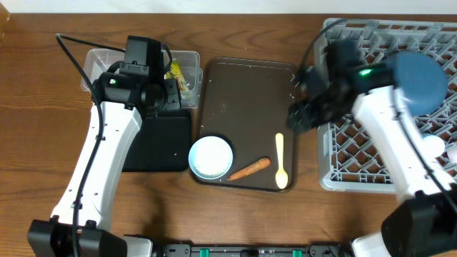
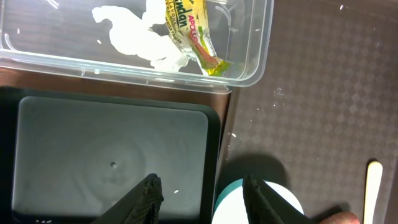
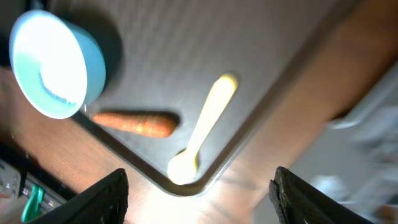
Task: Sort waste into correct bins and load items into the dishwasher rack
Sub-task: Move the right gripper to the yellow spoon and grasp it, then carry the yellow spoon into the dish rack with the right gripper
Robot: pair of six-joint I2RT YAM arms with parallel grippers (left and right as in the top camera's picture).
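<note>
While its two dark fingers stand well apart with nothing between them, the left end effector (image 2: 200, 186) hangs over the seam where the shallow black tray (image 2: 112, 155) meets the larger brown tray (image 2: 323, 93). Just beyond it lies the clear tub (image 2: 249, 68), whose rounded transparent wall runs along the black tray's far rim. Inside the tub, the crumpled white tissue (image 2: 134, 37) and the glossy yellow-green wrapper (image 2: 193, 31) overlap. The black tray is matte and smooth, with a raised, rounded lip.

The right end effector (image 3: 200, 180) is likewise spread wide and grips nothing. It hovers by the brown tray's right edge, just beside the grey dishwasher rack (image 1: 357, 150), where a narrow strip of wooden table (image 1: 235, 214) shows between the two. In its wrist view the cream plastic spoon (image 3: 199, 134) lies flat, its bowl end close to the tray's curved near corner. The small orange carrot-like stick (image 3: 134, 122) lies beside the spoon but apart from it, with its other end near the white bowl (image 3: 53, 62). The bowl stands upright at the tray's near left corner, hard by the rim.

The far stretch of the brown tray's finely textured floor lies open. The rack is a diagonal lattice of bars, and the round dark blue dish (image 1: 423, 80) rests in its far part, behind the right arm.
</note>
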